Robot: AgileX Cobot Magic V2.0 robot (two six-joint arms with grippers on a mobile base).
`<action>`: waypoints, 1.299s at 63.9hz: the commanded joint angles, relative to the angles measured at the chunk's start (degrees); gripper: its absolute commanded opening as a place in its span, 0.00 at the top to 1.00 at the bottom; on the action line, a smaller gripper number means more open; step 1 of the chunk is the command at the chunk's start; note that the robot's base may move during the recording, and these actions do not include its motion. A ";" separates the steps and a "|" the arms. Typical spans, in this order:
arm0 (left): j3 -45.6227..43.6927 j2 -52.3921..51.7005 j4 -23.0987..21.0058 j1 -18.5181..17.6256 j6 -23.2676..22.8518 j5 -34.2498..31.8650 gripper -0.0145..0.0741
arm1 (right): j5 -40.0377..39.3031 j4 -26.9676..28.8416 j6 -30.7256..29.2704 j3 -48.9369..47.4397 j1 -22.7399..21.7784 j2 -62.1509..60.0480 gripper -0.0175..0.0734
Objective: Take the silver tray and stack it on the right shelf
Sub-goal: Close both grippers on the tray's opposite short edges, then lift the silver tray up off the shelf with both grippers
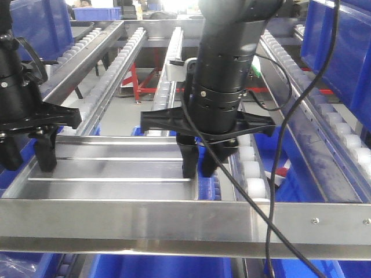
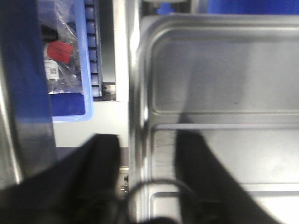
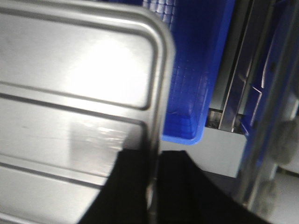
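Note:
The silver tray [image 1: 116, 168] lies level behind the right shelf's brushed steel front bar [image 1: 313, 223], with two long ridges along its shiny floor. My left gripper [image 1: 27, 165] is open, straddling the tray's left rim; in the left wrist view [image 2: 147, 137] one finger is outside the tray [image 2: 224, 70] and one inside, both away from the rim. My right gripper [image 1: 198, 171] is shut on the tray's right rim. The right wrist view shows its jaws [image 3: 155, 156] pinching the rim just below the rounded corner of the tray [image 3: 70, 70]. White rollers [image 1: 255, 185] run beside the right gripper.
Roller tracks [image 1: 124, 58] run back on both sides. Blue bins stand at the upper right [image 1: 339, 52] and below the bar [image 1: 156, 266]. A blue bin with bagged parts [image 2: 63, 56] sits left of the tray, a blue crate [image 3: 196, 70] right of it. A black cable [image 1: 278, 174] hangs off the right arm.

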 commanded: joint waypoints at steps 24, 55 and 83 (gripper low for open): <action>-1.75 -5.79 -0.02 -0.07 -0.66 0.92 0.94 | 1.46 -1.43 -0.30 -1.81 -0.28 -5.42 0.74; -6.05 -20.39 -1.27 -8.83 -5.84 9.78 0.94 | 13.43 -7.47 -0.30 -3.86 -0.28 -20.37 0.74; -6.05 -29.46 1.12 -18.38 -10.82 16.54 0.94 | 15.34 -8.38 -0.23 6.04 2.60 -37.08 0.74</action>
